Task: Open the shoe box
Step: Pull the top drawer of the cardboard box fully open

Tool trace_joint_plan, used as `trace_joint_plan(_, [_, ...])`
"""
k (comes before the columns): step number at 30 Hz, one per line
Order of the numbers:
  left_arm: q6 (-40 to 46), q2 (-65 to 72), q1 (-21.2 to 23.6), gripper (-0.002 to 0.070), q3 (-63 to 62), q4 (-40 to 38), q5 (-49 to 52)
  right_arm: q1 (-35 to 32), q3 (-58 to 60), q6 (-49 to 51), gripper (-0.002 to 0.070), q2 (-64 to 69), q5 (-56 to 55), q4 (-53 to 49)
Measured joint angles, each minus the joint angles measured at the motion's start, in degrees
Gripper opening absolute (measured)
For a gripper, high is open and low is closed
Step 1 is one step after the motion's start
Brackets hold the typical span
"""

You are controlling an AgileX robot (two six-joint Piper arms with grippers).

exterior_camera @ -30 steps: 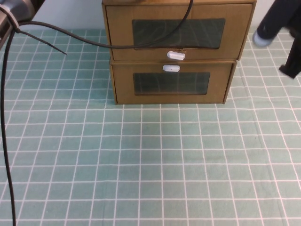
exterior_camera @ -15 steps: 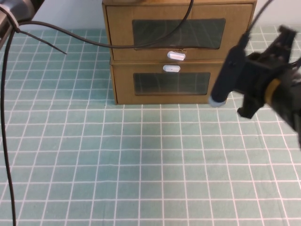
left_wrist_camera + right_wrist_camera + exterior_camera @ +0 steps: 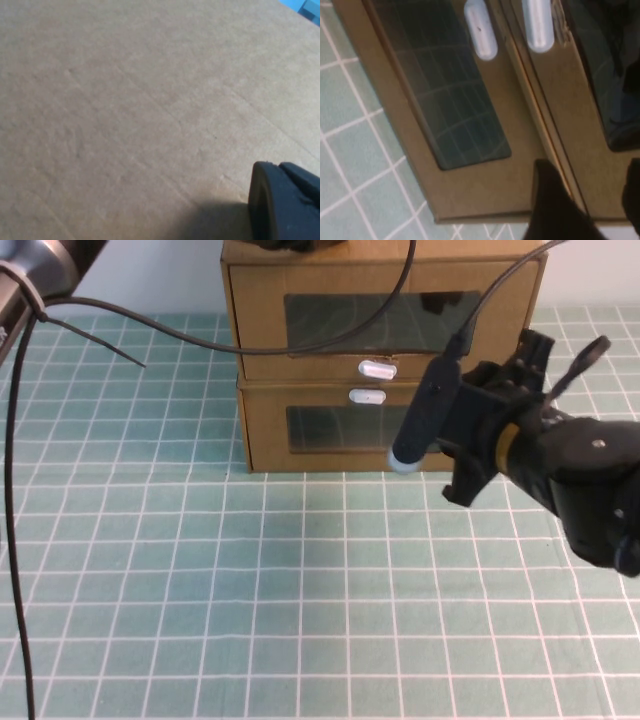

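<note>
Approach is in hand: the upper shoe box (image 3: 260,310) and lower shoe box (image 3: 265,430) stand stacked at twelve o'clock on the table (image 3: 300,590), both shut. The right end effector (image 3: 592,200) hovers released off their four o'clock corner. The left end effector (image 3: 285,200) sits close over the upper box's top, and I cannot tell its grip. Next, I judge, the right one must line up on a white handle (image 3: 366,396) and pull toward six o'clock.

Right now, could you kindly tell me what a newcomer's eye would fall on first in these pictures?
Two cardboard shoe boxes stand stacked at the far middle of the green gridded mat, the upper box on the lower box, both shut. The black right end effector hovers open in front of the lower box's right end. The left end effector is over the upper box's top.
</note>
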Motion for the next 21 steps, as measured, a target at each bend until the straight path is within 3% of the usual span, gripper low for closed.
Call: trace_joint_plan(21, [0.20, -0.11, 0.00, -0.0005, -0.09, 2.22, 0.00, 0.00, -11.17, 0.13, 0.0293, 9.95, -6.11, -0.38])
